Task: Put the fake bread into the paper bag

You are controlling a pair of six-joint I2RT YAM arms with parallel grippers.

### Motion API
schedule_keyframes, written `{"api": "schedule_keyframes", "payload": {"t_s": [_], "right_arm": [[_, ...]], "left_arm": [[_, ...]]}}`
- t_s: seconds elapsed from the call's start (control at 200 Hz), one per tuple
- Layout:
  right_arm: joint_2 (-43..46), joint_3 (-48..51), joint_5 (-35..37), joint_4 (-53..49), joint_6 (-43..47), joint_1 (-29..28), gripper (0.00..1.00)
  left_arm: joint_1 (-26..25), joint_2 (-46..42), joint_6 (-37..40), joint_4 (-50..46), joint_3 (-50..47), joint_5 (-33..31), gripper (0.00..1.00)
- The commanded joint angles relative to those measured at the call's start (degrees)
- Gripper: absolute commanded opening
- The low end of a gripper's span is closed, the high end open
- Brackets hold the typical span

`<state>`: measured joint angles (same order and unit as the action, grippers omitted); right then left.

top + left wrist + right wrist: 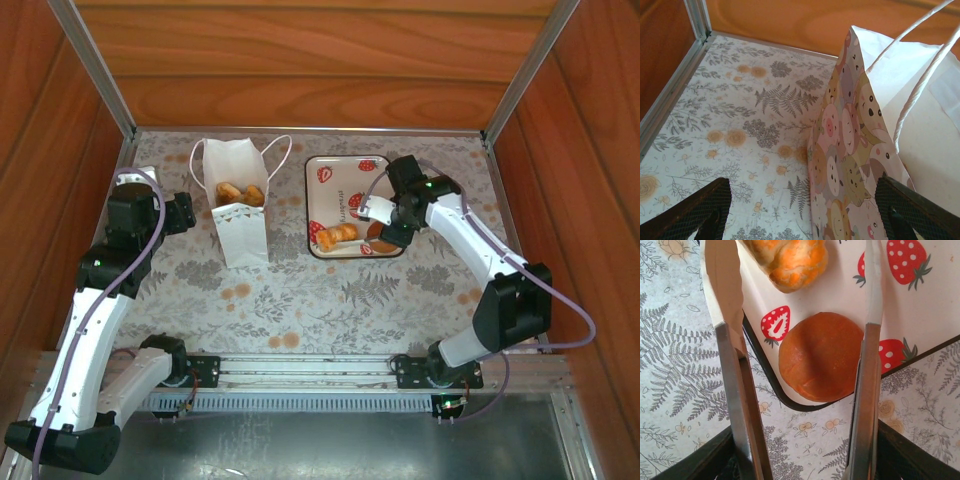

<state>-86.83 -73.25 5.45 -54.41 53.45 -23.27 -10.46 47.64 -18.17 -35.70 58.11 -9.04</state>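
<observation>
The white paper bag [243, 235] stands upright at the back left, with golden fake bread pieces [240, 193] inside its open top. In the left wrist view its side panel [850, 150] shows cartoon animal faces. My left gripper [185, 212] is open just left of the bag, and the bag's corner stands beyond its fingertips [695, 210] without being pinched. My right gripper [800, 460] is part open around thin metal tongs [735, 390]. The tongs' arms stand apart on either side of a round brown bun [820, 362] on the tray. A croissant [790, 260] lies just beyond the bun.
The white strawberry-printed tray [340, 190] sits right of the bag at the back centre, with a croissant [337, 234] and the bun [381, 240] near its front edge. Wooden walls and a metal frame close in the floral table on three sides.
</observation>
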Motion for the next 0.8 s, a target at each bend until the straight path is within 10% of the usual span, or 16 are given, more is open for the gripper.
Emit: {"api": "schedule_keyframes", "payload": {"t_s": [0.0, 0.795], "right_arm": [[-1.23, -1.56, -3.92, -3.09, 7.7, -0.31, 0.64], [-7.96, -4.17, -4.09, -1.42, 7.72, -0.44, 0.64]], "left_arm": [[0.4, -0.09, 0.68, 1.01, 0.36, -0.8, 0.8], [0.41, 0.35, 0.45, 1.07, 1.18, -0.2, 0.8]]}}
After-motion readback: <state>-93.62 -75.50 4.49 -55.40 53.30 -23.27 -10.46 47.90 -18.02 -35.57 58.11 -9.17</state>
